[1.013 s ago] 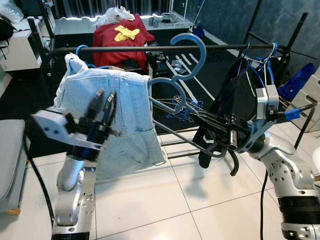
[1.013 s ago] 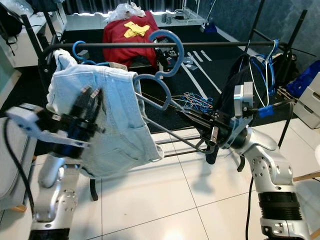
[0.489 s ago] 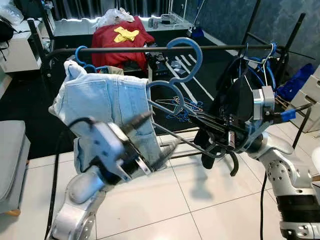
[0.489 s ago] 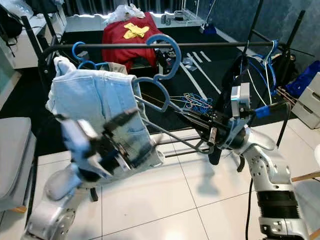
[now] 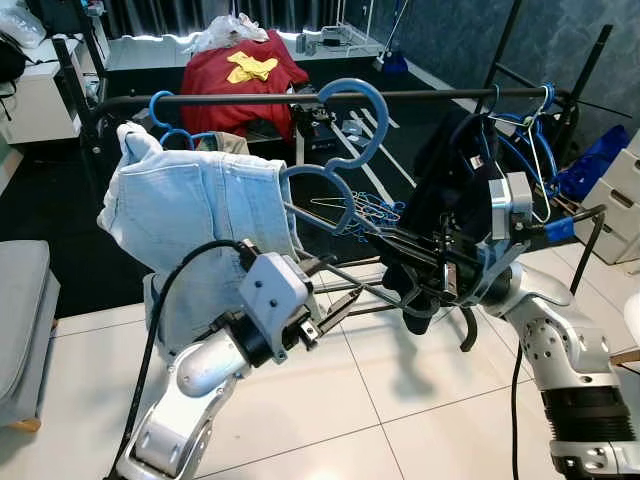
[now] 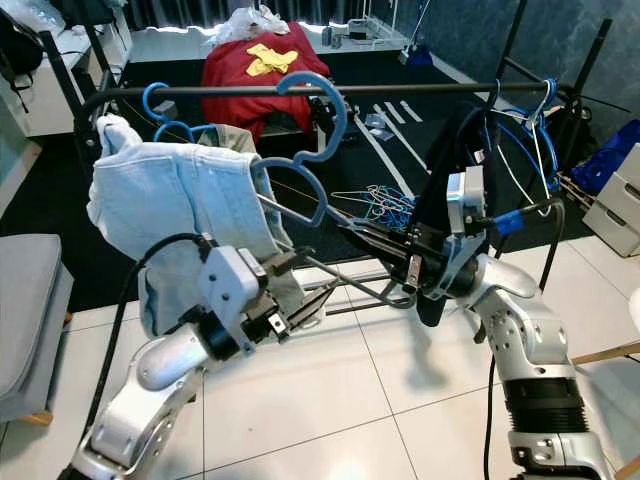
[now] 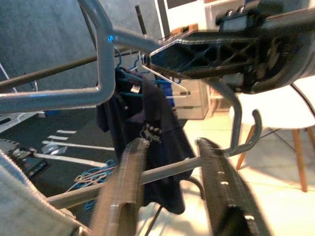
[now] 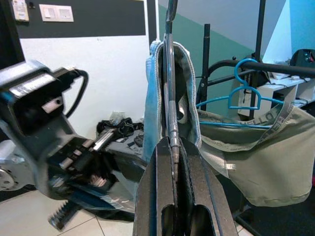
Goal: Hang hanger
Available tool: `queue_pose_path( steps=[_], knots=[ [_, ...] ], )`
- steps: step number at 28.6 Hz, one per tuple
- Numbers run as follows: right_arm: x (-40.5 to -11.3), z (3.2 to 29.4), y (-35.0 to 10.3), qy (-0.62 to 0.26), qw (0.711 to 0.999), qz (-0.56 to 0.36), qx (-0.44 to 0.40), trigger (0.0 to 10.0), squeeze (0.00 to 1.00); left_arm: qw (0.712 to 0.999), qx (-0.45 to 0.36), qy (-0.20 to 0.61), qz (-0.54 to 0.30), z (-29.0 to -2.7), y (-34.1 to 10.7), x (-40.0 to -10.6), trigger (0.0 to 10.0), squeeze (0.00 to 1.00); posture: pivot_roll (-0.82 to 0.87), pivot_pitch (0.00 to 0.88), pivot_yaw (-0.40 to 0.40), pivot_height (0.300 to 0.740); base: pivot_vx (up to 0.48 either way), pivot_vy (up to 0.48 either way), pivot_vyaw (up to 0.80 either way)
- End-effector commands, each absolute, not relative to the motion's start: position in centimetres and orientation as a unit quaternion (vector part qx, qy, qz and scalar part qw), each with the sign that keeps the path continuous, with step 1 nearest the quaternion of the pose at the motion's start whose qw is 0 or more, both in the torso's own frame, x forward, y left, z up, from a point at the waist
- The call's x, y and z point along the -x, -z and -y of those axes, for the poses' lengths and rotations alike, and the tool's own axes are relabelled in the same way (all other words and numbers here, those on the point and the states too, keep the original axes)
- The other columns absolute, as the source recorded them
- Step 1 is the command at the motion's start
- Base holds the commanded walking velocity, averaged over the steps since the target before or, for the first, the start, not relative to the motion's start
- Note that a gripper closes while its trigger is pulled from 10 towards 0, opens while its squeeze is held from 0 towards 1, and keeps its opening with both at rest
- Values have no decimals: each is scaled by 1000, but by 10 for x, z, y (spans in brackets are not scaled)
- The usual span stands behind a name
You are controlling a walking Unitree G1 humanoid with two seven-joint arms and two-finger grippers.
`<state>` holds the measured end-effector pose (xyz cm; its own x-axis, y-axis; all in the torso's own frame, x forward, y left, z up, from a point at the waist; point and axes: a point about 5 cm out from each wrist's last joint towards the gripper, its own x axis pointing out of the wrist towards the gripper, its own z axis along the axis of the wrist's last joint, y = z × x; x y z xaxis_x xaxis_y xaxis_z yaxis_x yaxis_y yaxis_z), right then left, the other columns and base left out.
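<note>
Hanger (image 5: 345,150) pinched in right claw (image 6: 372,243), denim-draped; left claw (image 7: 172,196) open astride bar.

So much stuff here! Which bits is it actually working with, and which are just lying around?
In use:
hanger with jeans
rail
right claw, shut on the hanger
left claw, open around its bar

Lying around:
red cloth
loose hangers on the floor
dark garment
</note>
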<state>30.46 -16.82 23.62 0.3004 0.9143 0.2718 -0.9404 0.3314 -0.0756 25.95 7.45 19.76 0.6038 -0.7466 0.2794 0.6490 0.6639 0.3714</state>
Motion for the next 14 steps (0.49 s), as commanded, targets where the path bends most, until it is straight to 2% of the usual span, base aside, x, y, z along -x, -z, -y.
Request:
queue_pose_path(
  steps=[1, 2, 3, 4, 5, 7, 8, 9, 11, 14],
  knots=[
    [-303, 164, -245, -586, 794, 160, -38, 0, 0, 899, -131, 364, 206, -75, -195, -266, 3373, 0, -183, 77, -29, 740, 0, 0, 0],
    [-303, 164, -245, -586, 794, 160, -38, 0, 0, 899, -131, 364, 206, -75, -195, -266, 3373, 0, -183, 77, -29, 740, 0, 0, 0],
    [-303, 164, -245, -587, 793, 160, -39, 0, 0, 906, -138, 341, 211, -76, -198, -271, 7059, 0, -183, 80, -27, 740, 0, 0, 0],
    [-303, 164, -245, -587, 793, 160, -39, 0, 0, 906, -138, 341, 211, -76, -198, -271, 7059, 0, -183, 80, -27, 740, 0, 0, 0],
    [-303, 163, -245, -588, 792, 159, -39, 0, 0, 910, -144, 325, 214, -76, -200, -275, 9098, 0, -182, 80, -28, 740, 0, 0, 0],
    [-302, 163, -245, -588, 792, 159, -39, 0, 0, 913, -159, 304, 221, -77, -203, -279, 9333, 0, -182, 81, -27, 740, 0, 0, 0],
    [-302, 163, -244, -589, 792, 158, -40, 0, 0, 920, -172, 267, 229, -82, -208, -284, 10000, 0, -184, 84, -26, 740, 0, 0, 0],
    [-302, 163, -244, -589, 792, 158, -40, 0, 0, 920, -172, 267, 229, -82, -208, -284, 10000, 0, -184, 84, -26, 740, 0, 0, 0],
    [-301, 162, -244, -590, 791, 156, -40, 0, 0, 928, -194, 203, 243, -93, -216, -290, 10000, 0, -184, 86, -26, 740, 0, 0, 0],
    [-301, 163, -243, -590, 792, 154, -40, 0, 0, 932, -207, 155, 255, -106, -224, -292, 10000, 0, -182, 90, -28, 740, 0, 0, 0]
  ],
)
